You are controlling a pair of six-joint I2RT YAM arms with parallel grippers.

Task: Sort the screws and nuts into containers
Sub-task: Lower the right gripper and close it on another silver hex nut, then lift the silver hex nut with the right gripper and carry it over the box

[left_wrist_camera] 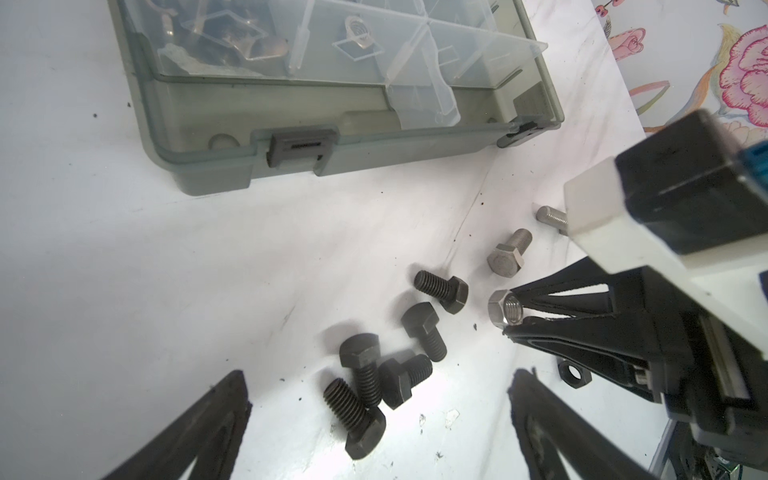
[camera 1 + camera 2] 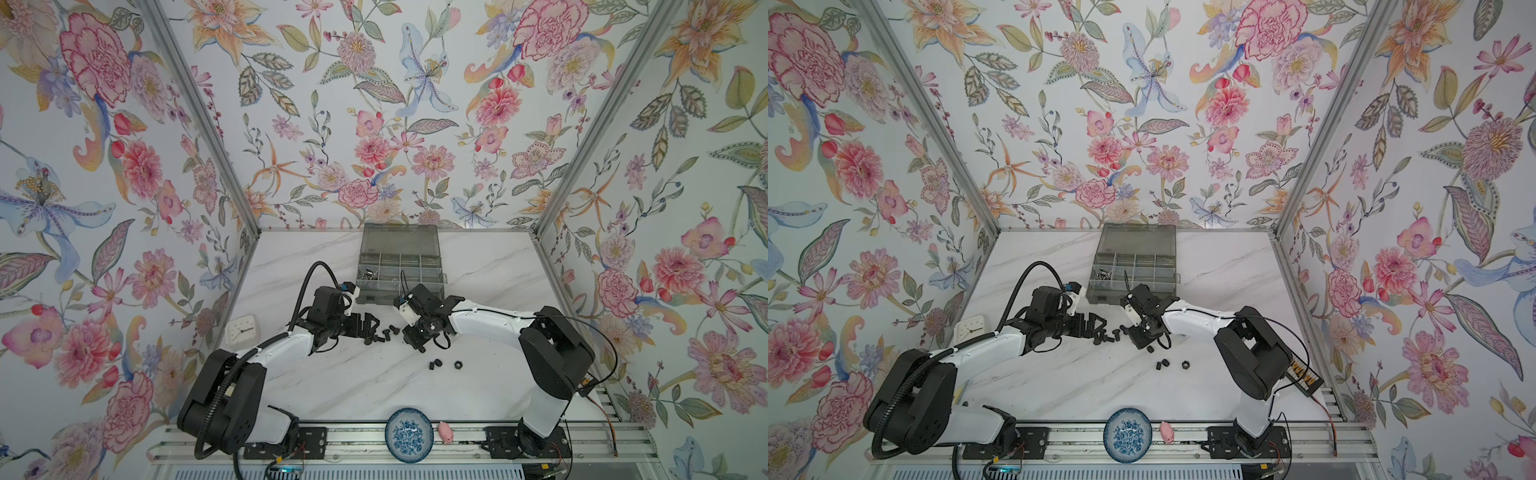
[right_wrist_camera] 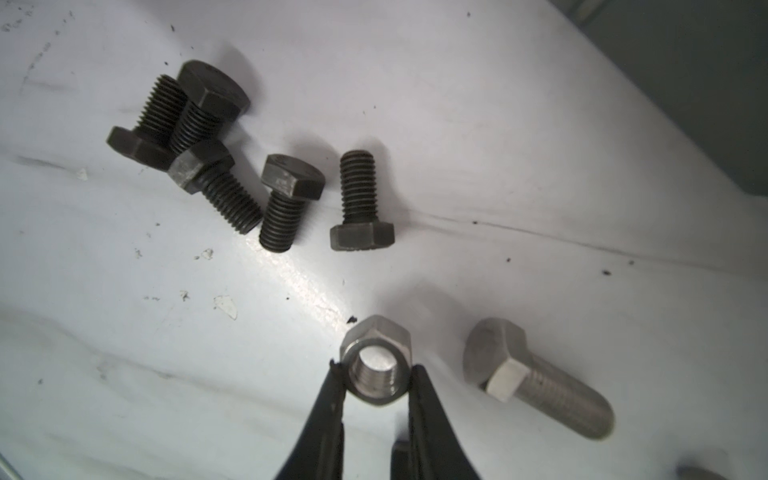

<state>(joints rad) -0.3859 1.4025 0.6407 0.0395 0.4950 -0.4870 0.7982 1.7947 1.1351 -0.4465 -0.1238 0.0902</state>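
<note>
The whole table (image 2: 332, 382) is viewed from high above in both top views, facing the back wall (image 2: 374, 124). The black screws (image 1: 422, 326) and silver nut (image 1: 505, 313) are seen close up, from low down, in both wrist views

Floral wallpaper (image 2: 374, 124) covers three walls joined by aluminium posts (image 2: 205, 124) around a white marble-patterned tabletop (image 2: 374, 386).

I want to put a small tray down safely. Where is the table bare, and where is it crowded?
Bare: the marble tabletop between the black nuts and the patterned bowl; also both back corners beside the organizer box. Crowded: in front of the box, around the black bolts and silver bolts.
</note>
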